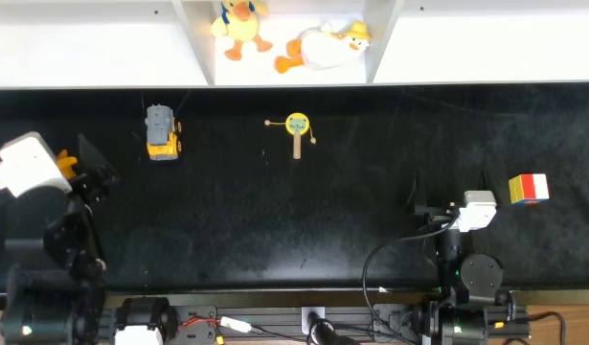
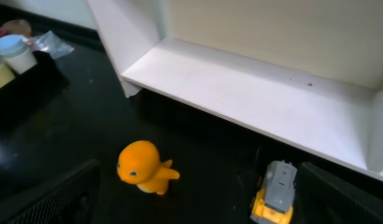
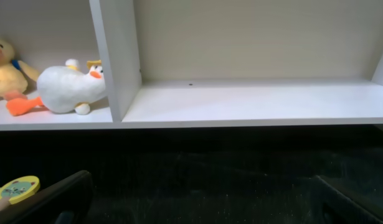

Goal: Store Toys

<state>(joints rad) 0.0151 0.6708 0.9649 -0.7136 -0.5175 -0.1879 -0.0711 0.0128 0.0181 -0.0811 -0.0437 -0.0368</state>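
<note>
Left gripper: orange toy and truck sat just ahead, before shelf bay. Right gripper: open table ahead, divider to its left.

L gripper far left, R gripper low right, both spread wide.

No lettering, number or sign can be read anywhere. The rattle drum, mid-counter by the back edge, carries a printed cartoon face.
</note>
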